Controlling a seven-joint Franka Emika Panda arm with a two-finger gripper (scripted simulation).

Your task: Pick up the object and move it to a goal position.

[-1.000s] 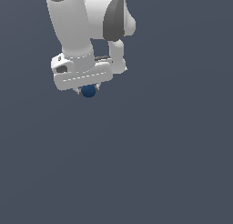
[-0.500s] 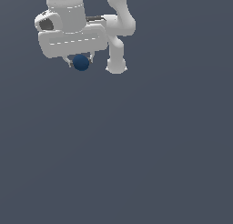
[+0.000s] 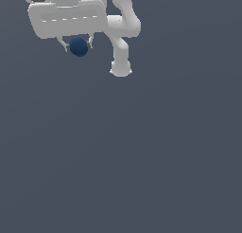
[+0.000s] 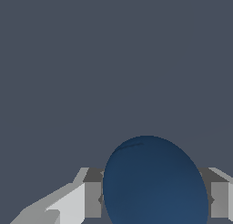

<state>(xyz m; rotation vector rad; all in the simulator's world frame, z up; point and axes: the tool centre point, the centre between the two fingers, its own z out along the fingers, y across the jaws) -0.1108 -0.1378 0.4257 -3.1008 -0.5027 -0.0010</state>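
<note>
Transport step: gripper [image 3: 78,43] clamped on the blue ball [image 3: 78,47], held clear of the floor; next, carry to goal without loosening, goal not visible.

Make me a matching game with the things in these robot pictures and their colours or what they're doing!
Things:
1. ball
2. gripper
3. floor
4. arm

Descriptions:
A. plain grey-blue, nothing on it
B. dark blue and round
C. shut on the ball, one finger each side
D. white, bent, reaching out of the exterior view's top

Pairs: 1-B, 2-C, 3-A, 4-D
</note>
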